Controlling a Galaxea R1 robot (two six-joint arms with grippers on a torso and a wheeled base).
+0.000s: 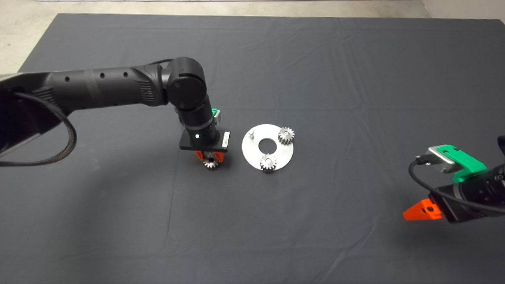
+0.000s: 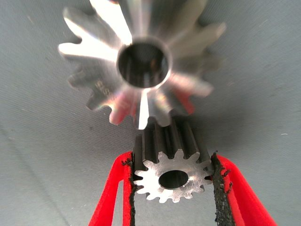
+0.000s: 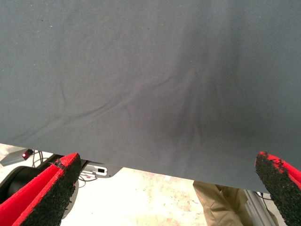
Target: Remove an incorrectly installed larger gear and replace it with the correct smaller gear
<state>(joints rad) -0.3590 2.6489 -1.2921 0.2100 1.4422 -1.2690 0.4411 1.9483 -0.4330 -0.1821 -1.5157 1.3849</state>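
— What has the left gripper [image 2: 173, 161] got?
— Its black-padded red fingers are clamped on the small shiny steel toothed gear [image 2: 173, 178], close over the bigger, thicker steel gear [image 2: 141, 61] lying on the dark cloth mat [image 1: 118, 221].
— Other gears?
— Two more small gears [image 1: 286, 135], on the round flat silver plate [image 1: 252, 156]. The right gripper [image 1: 421, 211] hangs wide open and empty.

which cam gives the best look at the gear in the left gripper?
Left wrist view. The smaller gear fills the frame between the left gripper fingers, teeth and centre hole clear, with the larger gear lying just beyond it. The head view shows only a small part of it below the gripper. The right wrist view shows none of it.
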